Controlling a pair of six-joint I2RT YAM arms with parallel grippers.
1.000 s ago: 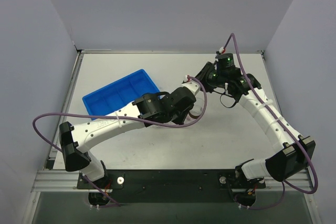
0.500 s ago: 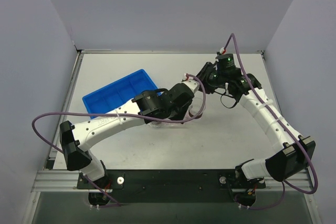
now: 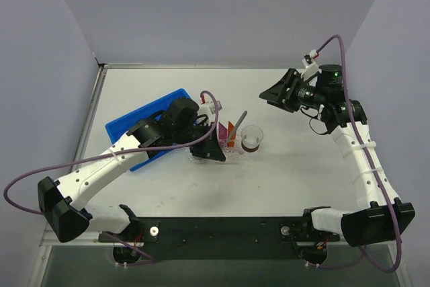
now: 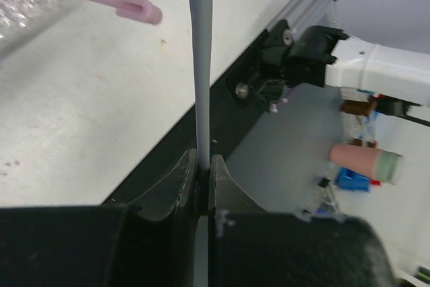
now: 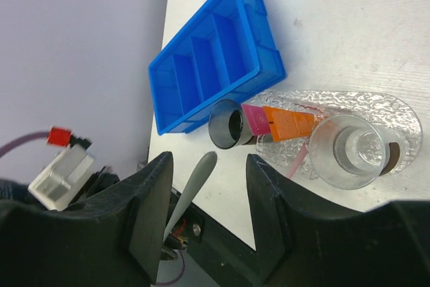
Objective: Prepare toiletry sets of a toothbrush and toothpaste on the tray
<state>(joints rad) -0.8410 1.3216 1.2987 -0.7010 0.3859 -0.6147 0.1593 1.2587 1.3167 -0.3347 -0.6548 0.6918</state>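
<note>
left hand (image 4: 202,164) pinching grey stick (image 4: 199,65), right hand (image 5: 206,165) spread wide, raised

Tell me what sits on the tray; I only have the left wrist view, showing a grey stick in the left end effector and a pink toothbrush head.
Observer: An orange tube and a magenta tube sit side by side on the tray, between a dark cup and a clear cup.
Operator: Where does that pink one run?
Observer: The pink toothbrush lies across the tray, right beside the clear cup.
Operator: And my other arm?
Observer: The right end effector is open, holding nothing, apart from the tray on its left.
</note>
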